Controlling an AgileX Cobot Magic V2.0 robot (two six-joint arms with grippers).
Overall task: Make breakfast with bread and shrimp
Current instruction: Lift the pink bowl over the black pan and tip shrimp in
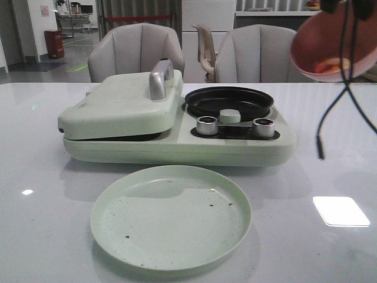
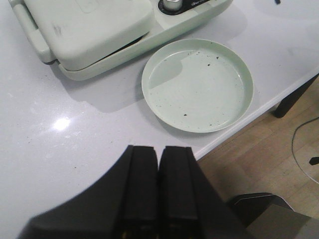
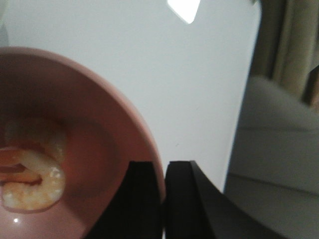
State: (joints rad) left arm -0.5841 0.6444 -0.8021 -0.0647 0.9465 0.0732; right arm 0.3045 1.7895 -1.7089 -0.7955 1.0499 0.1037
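Your right end effector [image 3: 164,199] pinches the pink bowl [image 1: 333,44] holding shrimp [image 3: 32,174] high above the bench [image 1: 330,177]; the black pan [image 1: 230,103] awaits them. Left end effector [image 2: 158,189] is closed, empty. No bread visible.

Two padded grey armchairs [image 1: 139,52] sit behind the glossy white table [image 1: 330,177], red bin [image 1: 53,43] far back left.

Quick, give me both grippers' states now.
Left gripper: shut, empty, above the table.
Right gripper: shut on the pink bowl's rim, shrimp inside, lifted.
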